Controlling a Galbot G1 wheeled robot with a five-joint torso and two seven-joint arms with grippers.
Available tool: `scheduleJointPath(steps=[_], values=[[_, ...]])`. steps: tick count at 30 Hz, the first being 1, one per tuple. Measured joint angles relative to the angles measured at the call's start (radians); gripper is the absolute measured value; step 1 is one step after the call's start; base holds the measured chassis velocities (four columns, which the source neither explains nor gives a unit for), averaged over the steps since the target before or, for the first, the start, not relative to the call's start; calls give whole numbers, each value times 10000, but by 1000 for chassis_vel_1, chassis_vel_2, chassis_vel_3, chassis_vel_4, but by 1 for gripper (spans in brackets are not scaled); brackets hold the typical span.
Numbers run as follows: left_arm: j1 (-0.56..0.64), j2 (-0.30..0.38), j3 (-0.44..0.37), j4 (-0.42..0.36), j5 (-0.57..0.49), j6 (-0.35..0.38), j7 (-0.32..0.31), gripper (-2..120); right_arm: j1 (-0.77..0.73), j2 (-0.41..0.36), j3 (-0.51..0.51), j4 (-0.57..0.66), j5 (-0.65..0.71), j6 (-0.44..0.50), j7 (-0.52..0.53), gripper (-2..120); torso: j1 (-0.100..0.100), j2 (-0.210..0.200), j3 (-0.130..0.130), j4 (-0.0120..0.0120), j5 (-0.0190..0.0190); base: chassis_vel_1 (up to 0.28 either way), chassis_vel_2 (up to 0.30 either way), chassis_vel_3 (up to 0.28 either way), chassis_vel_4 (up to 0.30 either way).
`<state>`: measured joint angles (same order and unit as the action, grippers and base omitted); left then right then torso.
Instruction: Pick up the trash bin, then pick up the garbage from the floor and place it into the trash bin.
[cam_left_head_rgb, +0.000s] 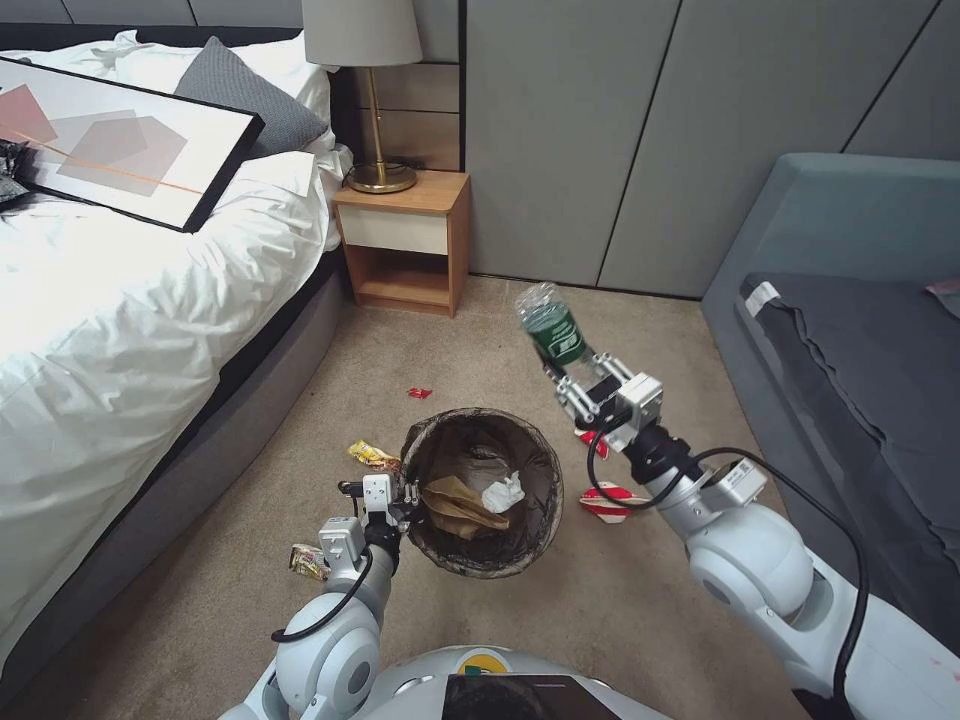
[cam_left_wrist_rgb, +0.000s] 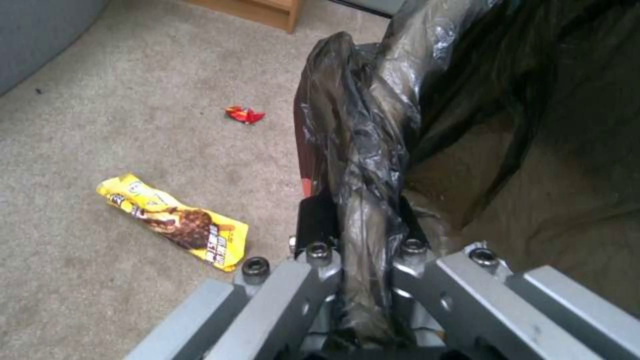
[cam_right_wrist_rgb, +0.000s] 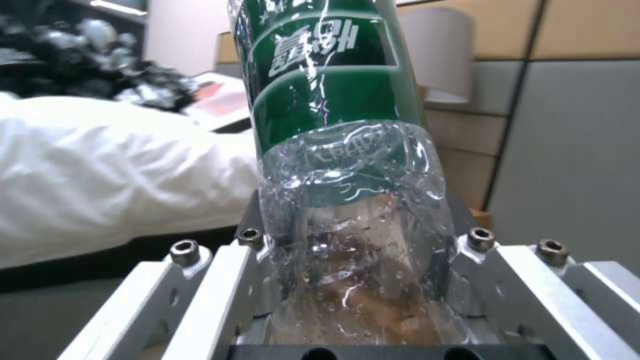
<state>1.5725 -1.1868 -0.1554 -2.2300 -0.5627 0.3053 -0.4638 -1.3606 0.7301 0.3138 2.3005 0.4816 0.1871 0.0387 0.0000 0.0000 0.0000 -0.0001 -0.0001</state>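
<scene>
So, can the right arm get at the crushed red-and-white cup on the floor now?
Probably not yet. The right gripper is shut on the bottle, held up in the air. The crushed cup lies open on the carpet beside the trash bin, under that arm, with nothing covering it.

I am seeing a clear bottle (cam_left_head_rgb: 552, 327) wearing a green label with white lettering, and a trash bin (cam_left_head_rgb: 482, 492) showing a glossy brown-black liner. Inside it, tan paper (cam_left_head_rgb: 458, 503) and a white tissue (cam_left_head_rgb: 502, 493) are showing. On the beige carpet (cam_left_head_rgb: 620, 600), a yellow wrapper (cam_left_wrist_rgb: 175, 222) printed with a chocolate-brown ice cream is lying near a red scrap (cam_left_wrist_rgb: 245, 114) and a red-and-white cup (cam_left_head_rgb: 606, 500).
</scene>
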Motion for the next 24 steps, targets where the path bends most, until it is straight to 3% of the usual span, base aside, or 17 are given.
scheduleJointPath(steps=[12,19,24], values=[[-113,-17,65,60,2,21,5,2,-176,-1105,-1236,70,-261,73,-763,32,0,0,0,1,0,0,0,0,0],[-148,-64,57,85,3,35,5,2,239,-1074,-2583,-511,-640,181,-886,32,0,0,0,2,1,0,0,0,0],[-150,-65,34,61,0,42,3,2,357,-974,-3015,-861,-790,256,-906,32,0,0,0,1,0,0,0,0,0]])
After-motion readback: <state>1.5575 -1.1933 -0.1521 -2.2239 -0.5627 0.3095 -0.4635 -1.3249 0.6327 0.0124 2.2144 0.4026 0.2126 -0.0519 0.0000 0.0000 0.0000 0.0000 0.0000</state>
